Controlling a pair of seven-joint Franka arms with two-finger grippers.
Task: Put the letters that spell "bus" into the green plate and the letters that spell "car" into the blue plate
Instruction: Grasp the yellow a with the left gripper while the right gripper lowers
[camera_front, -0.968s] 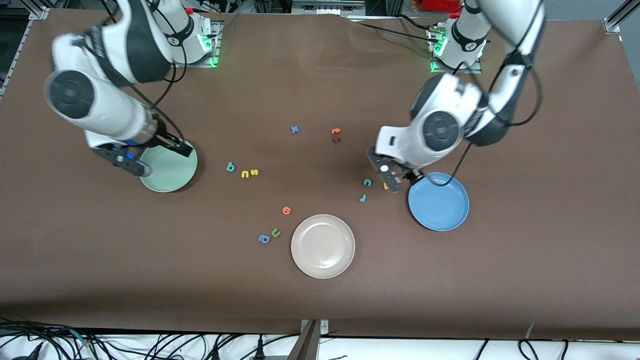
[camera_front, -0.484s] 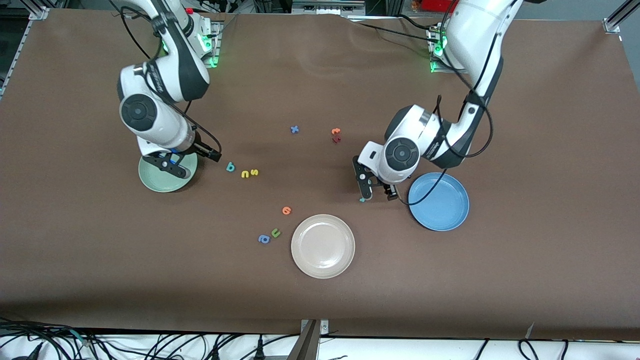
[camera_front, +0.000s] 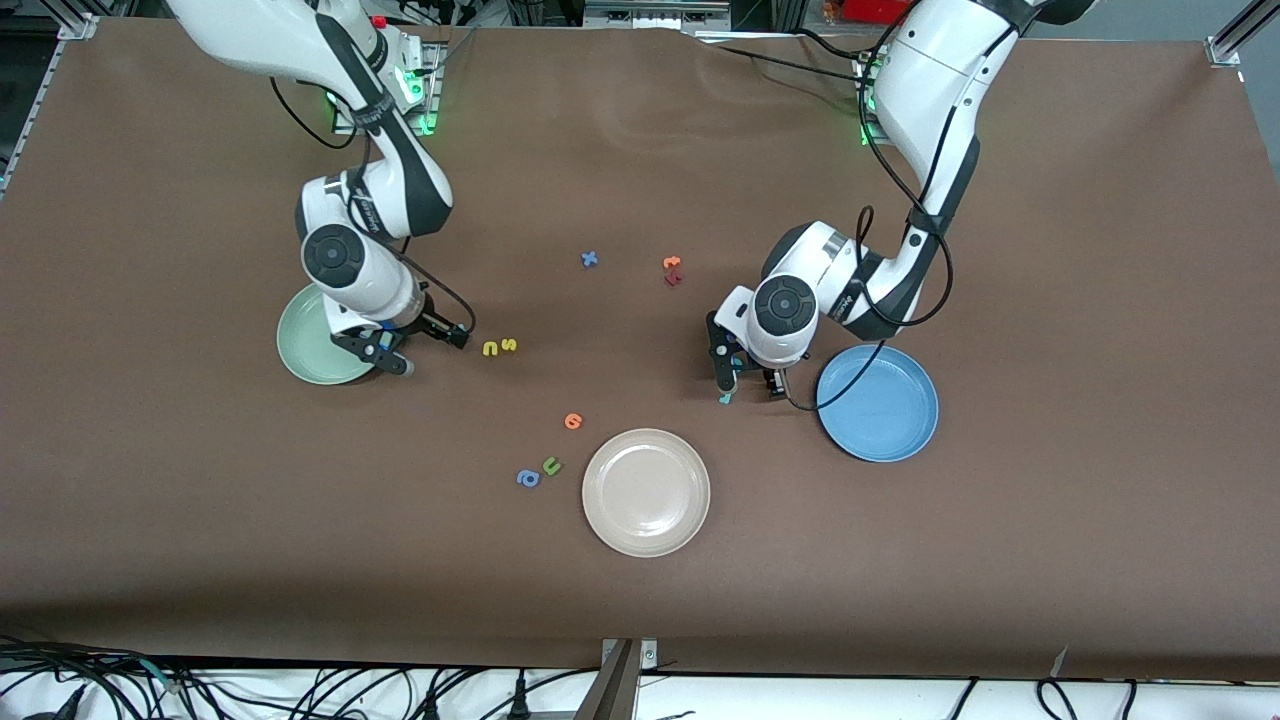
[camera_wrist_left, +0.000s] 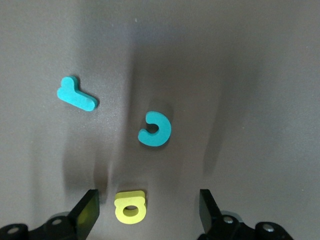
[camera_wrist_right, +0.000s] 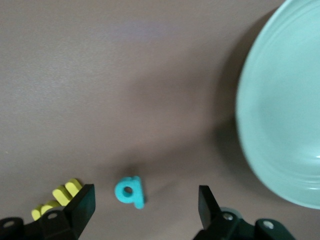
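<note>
Since 1 second ago, both grippers (camera_wrist_left: 145, 212) (camera_wrist_right: 142, 210) lower.

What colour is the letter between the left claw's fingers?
Yellow: the "a", clearest in the left wrist view.

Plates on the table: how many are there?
3. The green plate lies at the right arm's end, the blue plate at the left arm's end, and the beige plate between them, nearest the front camera. None looks hidden.

Teal "b" (camera_wrist_right: 130, 191) hidden under right arm in front view; green plate (camera_front: 305, 352) partly covered.
</note>
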